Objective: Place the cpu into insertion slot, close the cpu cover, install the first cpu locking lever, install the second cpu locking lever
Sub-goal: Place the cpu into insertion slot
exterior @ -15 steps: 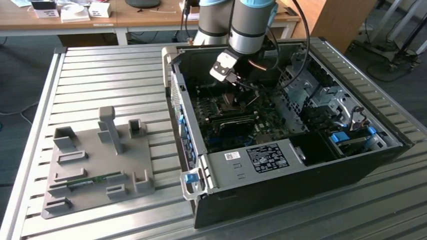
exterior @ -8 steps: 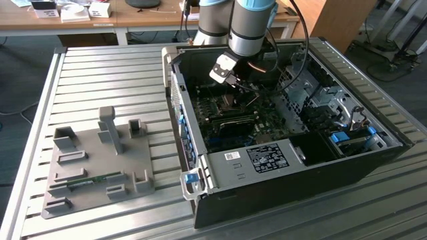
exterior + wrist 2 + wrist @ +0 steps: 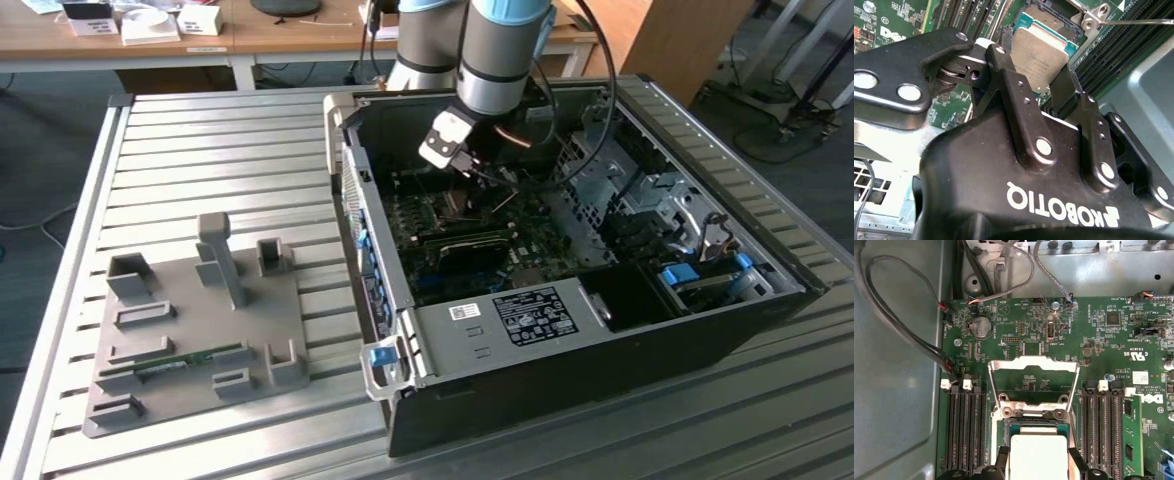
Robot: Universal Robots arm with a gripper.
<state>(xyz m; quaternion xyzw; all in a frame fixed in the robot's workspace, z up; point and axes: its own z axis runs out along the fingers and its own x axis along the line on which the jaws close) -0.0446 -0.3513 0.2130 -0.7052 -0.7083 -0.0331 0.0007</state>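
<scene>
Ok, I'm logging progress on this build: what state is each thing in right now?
cpu: gripped at two opposite edges, over the slot; whether seated, cannot tell.
cover: raised open.
slot: uncovered, cpu over it.
gripper: shut on the cpu.
case: lying on its side, open on top.

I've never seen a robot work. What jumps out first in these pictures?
A robot arm reaches down into an open computer case on a slatted metal table. In both wrist views its gripper pinches a small silvery chip at the socket on the green board, whose metal cover stands open.
</scene>
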